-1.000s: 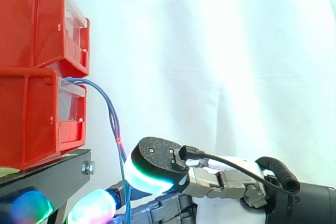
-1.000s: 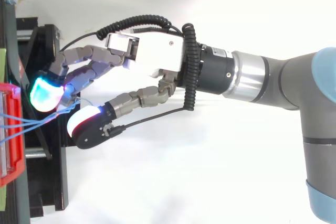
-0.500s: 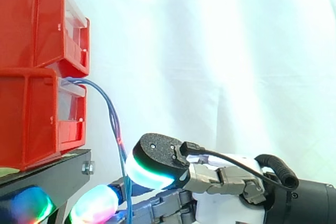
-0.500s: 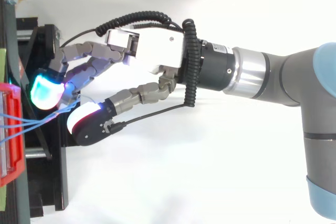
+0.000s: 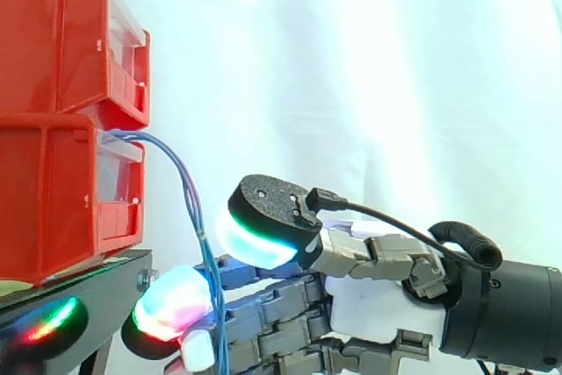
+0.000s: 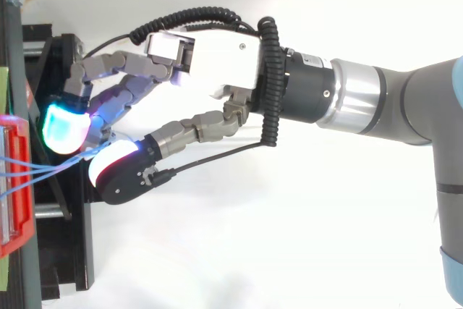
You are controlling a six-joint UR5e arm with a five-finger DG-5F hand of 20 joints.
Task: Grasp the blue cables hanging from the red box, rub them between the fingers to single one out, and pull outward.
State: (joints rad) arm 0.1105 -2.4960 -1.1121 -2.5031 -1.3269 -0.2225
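From my remote station, I see the hand reaching in level from the right. Its thumb and glowing fingertips are closed in a pinch on the blue cables. The cables spill over the front lip of the lower red bin and hang beside the black stand, in front of the white curtain.

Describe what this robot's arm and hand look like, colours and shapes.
The arm is a grey tube with a silver ring, a black wrist collar and a pale blue joint cap. The hand has a white boxy palm and grey segmented metal fingers. Their thick rounded pads have black backs and glow cyan, white and pink.
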